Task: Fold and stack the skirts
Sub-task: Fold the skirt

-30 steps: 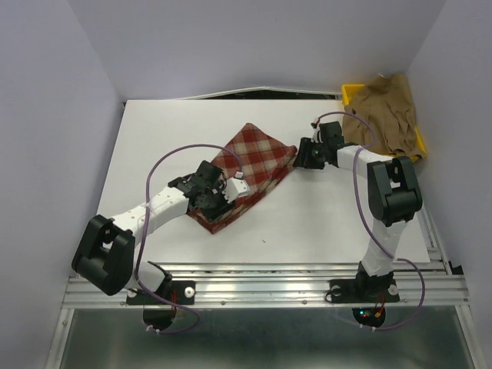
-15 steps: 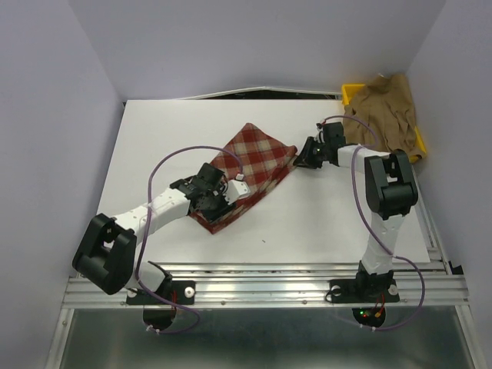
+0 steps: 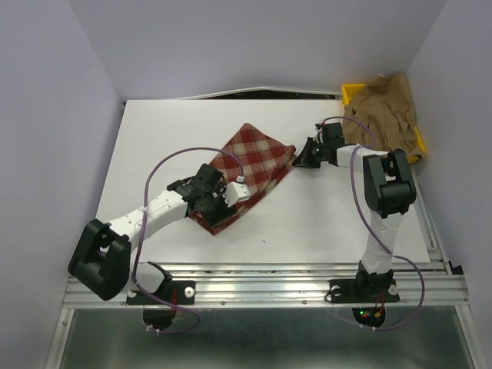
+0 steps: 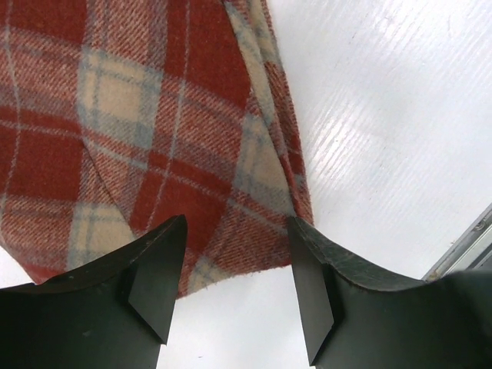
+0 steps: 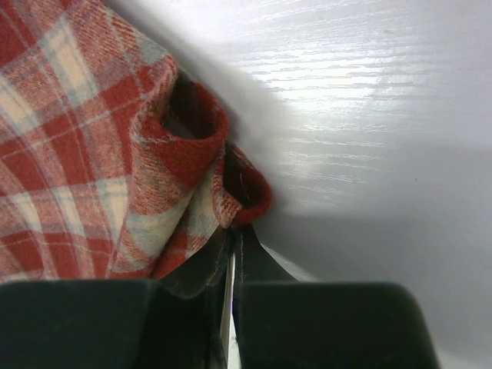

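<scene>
Top external view, from the near edge back: the left gripper (image 3: 221,202) hovers over the near-left corner of the red-and-cream plaid skirt (image 3: 252,163), its jaws spread apart and holding nothing. The left wrist view shows that corner lying flat on the white table (image 3: 177,127) beyond the parted fingers (image 4: 150,288). The skirt lies diagonally at mid-table. At its far right corner the right gripper (image 3: 303,160) is clenched on a curled fold of the plaid edge, seen pinched in the right wrist view. Beyond, in the far right corner, the tan skirt (image 3: 387,108) lies heaped over a yellow tray (image 3: 352,94).
</scene>
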You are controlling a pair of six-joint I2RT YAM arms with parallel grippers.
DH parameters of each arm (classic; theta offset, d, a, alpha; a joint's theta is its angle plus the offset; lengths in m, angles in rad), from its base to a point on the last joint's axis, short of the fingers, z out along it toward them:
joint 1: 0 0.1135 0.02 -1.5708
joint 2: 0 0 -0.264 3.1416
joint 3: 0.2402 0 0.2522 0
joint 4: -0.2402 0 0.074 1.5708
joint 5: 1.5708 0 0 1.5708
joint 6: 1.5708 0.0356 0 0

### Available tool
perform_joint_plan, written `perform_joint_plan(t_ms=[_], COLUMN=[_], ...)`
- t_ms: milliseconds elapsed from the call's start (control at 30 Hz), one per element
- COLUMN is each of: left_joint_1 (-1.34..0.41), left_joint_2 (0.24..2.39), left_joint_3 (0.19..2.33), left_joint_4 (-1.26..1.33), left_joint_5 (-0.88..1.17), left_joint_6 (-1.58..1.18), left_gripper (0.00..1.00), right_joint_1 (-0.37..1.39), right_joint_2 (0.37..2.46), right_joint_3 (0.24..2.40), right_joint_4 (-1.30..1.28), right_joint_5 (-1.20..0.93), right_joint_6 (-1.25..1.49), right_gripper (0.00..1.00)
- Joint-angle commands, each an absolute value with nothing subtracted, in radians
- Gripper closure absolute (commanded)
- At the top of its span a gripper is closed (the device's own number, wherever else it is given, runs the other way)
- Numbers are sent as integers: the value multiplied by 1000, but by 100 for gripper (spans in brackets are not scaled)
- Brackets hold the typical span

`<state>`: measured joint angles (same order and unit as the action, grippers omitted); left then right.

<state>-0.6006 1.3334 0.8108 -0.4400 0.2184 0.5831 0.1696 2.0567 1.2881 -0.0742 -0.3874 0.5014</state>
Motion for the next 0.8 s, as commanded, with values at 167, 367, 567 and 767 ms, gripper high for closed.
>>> perform_joint_plan(t_ms=[167,367,567,767], left_joint_1=[-607,-607,-607,-607], left_joint_2=[1324,1345,1344,1325], left_joint_3=[779,770,764,759], left_joint_4=[-512,-497,-497,-532], left_joint_5=[310,270,239,255], left_joint_6=[624,621,629,653], left_gripper=[34,38,69,87], right_joint_1=[172,172,172,172], right_joint_2=[2082,2082,2082,2089], right_joint_3=[1315,1318,1321,1328], right_joint_4=[-95,-95,-97,-97], right_joint_5=[-319,-310,-304,-288], right_joint_6=[488,488,479,474], right_gripper=[99,99,99,99])
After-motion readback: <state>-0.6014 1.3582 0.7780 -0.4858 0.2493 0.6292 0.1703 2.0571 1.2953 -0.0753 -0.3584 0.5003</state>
